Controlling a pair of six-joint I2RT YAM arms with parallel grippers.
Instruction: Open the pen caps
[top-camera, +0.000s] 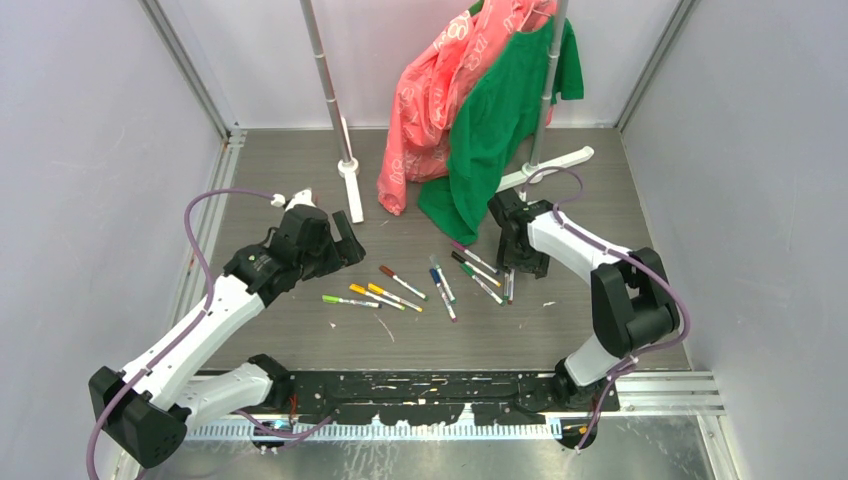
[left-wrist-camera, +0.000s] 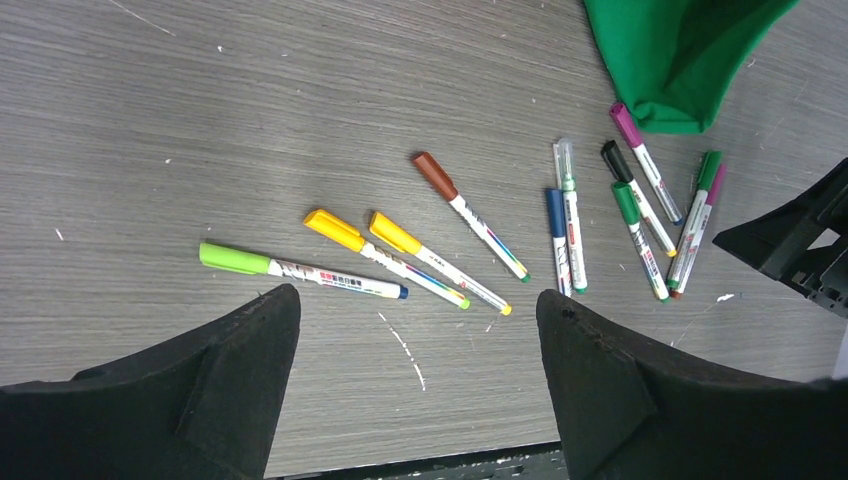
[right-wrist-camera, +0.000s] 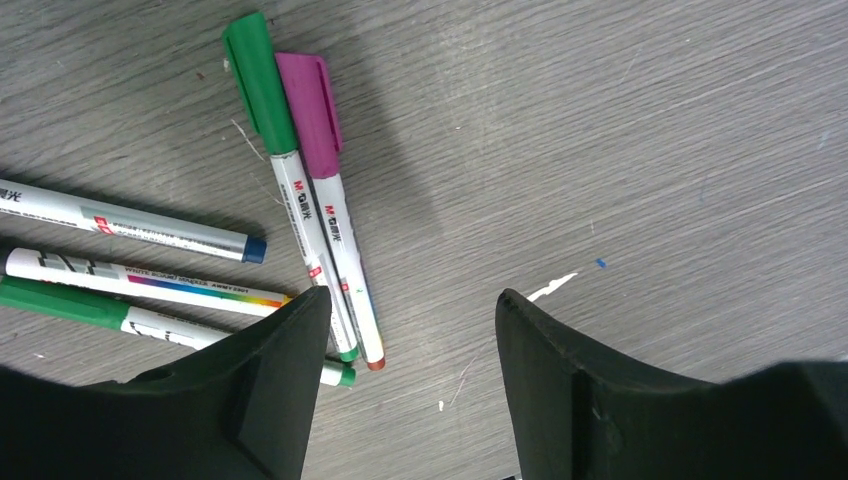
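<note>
Several capped pens lie scattered mid-table (top-camera: 440, 285). In the left wrist view, from left: light green cap (left-wrist-camera: 234, 259), orange cap (left-wrist-camera: 334, 229), yellow cap (left-wrist-camera: 396, 233), brown cap (left-wrist-camera: 434, 174), blue cap (left-wrist-camera: 555, 211), then black, green and purple-capped pens (left-wrist-camera: 640, 180). My left gripper (top-camera: 348, 248) is open and empty, above and left of the pens (left-wrist-camera: 415, 300). My right gripper (top-camera: 527, 268) is open and empty (right-wrist-camera: 412, 296), low over the table beside a green-capped pen (right-wrist-camera: 258, 80) and a magenta-capped pen (right-wrist-camera: 308, 100). All caps sit on their barrels.
A clothes rack stands at the back with grey poles (top-camera: 328, 90) and white feet (top-camera: 352, 190). A pink shirt (top-camera: 430, 110) and a green shirt (top-camera: 490, 130) hang down to the table near the pens; the green cloth also shows in the left wrist view (left-wrist-camera: 680, 50).
</note>
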